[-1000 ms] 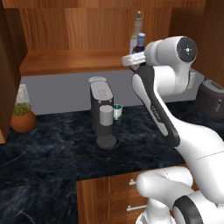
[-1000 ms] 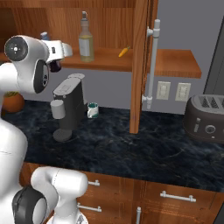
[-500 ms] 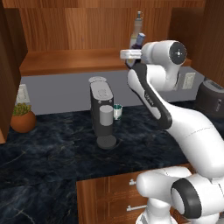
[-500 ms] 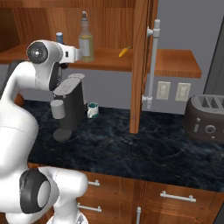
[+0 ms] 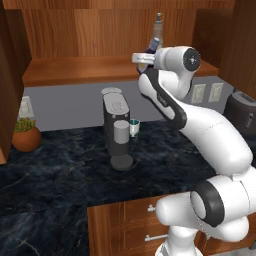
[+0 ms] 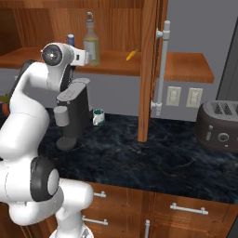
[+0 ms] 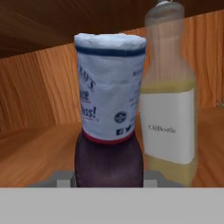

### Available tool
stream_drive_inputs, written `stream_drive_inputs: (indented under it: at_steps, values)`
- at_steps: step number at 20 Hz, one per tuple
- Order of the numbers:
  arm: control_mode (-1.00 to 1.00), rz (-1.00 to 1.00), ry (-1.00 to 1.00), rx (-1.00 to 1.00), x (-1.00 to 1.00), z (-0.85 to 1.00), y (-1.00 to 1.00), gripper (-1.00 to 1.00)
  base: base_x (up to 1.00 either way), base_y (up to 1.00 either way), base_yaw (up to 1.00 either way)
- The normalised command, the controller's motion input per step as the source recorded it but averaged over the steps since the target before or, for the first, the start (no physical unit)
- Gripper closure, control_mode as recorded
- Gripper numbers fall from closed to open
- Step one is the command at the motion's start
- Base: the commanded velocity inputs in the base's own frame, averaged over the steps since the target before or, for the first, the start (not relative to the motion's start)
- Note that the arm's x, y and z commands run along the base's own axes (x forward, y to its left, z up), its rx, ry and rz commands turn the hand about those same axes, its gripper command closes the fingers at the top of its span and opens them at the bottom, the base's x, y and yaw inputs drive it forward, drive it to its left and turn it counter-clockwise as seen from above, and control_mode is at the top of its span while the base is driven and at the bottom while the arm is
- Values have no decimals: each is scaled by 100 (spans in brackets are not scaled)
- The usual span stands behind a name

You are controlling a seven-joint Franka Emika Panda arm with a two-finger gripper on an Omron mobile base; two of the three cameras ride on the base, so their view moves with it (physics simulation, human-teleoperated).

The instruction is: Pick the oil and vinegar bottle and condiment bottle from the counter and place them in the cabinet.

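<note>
My gripper (image 7: 108, 178) is shut on the condiment bottle (image 7: 109, 127), a dark bottle with a white cap and label that sits tilted between the fingers. Just to its right in the hand view stands the oil and vinegar bottle (image 7: 169, 109), pale yellow, on the wooden shelf of the cabinet (image 7: 35, 153). In the left base view the gripper (image 5: 148, 53) holds the condiment bottle (image 5: 155, 44) at shelf height, in front of the oil and vinegar bottle (image 5: 158, 22). In the right base view the oil and vinegar bottle (image 6: 91, 41) stands on the shelf (image 6: 186, 66), with the condiment bottle (image 6: 70, 39) left of it.
A coffee machine (image 5: 117, 127) and a small mug (image 5: 134, 128) stand on the dark counter (image 5: 60, 180) below the shelf. A potted plant (image 5: 25, 135) is at the left, a toaster (image 6: 218, 125) at the right. The cabinet's side panel with a long handle (image 6: 161, 69) juts forward. A small orange item (image 6: 132, 55) lies on the shelf.
The arm has swung toward the cabinet and carried the condiment bottle up and closer to the oil and vinegar bottle. The grip is the same.
</note>
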Motion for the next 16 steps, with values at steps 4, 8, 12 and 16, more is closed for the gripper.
stream_drive_inputs:
  at_steps: [4,8,12,16]
  values:
    - [-100,0,6,0,41,-20,21,100,0,0,0]
    - [-100,0,9,-1,39,-18,23,100,0,0,0]
    - [-100,0,6,-3,37,-8,16,100,0,0,0]
    - [-100,0,4,-6,34,-8,13,100,0,0,0]
